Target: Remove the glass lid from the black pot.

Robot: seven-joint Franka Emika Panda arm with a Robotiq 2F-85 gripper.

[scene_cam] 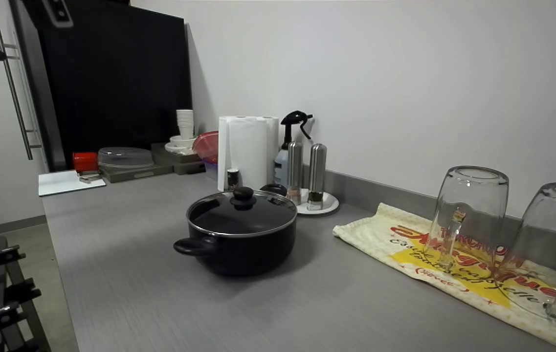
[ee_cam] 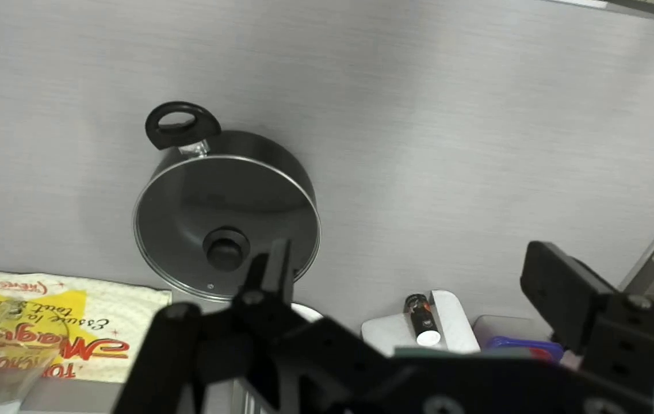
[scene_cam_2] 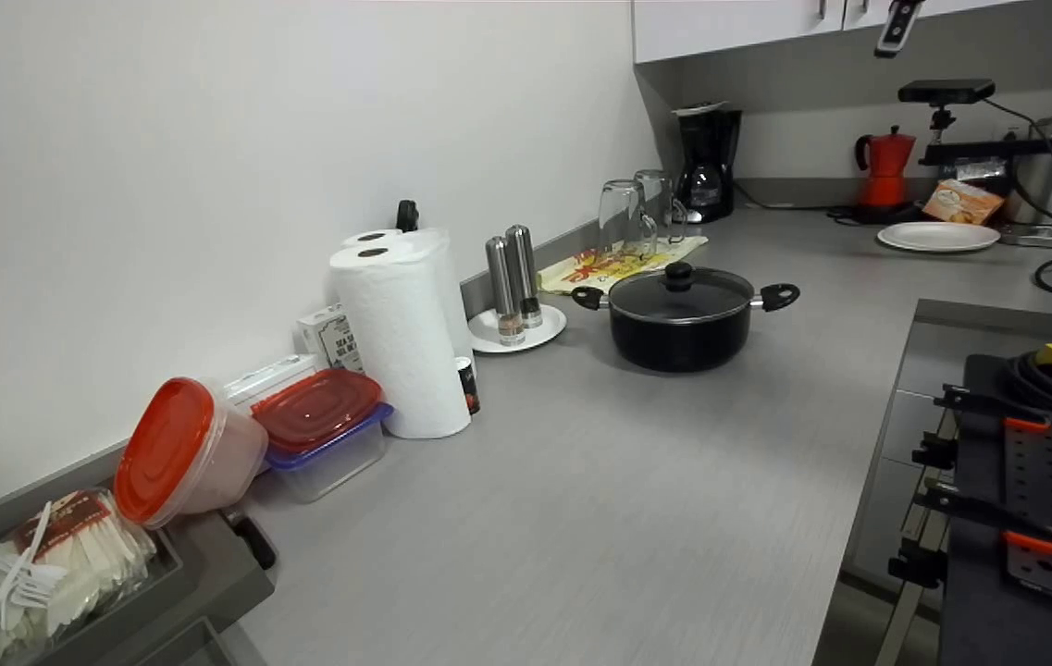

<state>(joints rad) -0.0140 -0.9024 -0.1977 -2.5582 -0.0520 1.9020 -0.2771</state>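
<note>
Removal of glass lid [scene_cam: 242,216] from black pot [scene_cam: 248,254] not begun

Nearest in the wrist view, end effector [ee_cam: 409,256] with jaws wide apart; holds nothing, well apart from the lid's black knob [ee_cam: 225,251]. Looks ready for a grasp, but not aligned for one. Farther down, glass lid lying flat over the black pot, mouth covered in both exterior views, pot upright on the grey surface [scene_cam: 126,274]. Done, judging by this: nothing of the removal itself. Left: come over the knob, descend, close on it, lift, and presumably set down beside the pot. Beyond the pot in an exterior view, paper towel rolls [scene_cam: 247,151] near the wall [scene_cam: 405,98], no part of the job.
</note>
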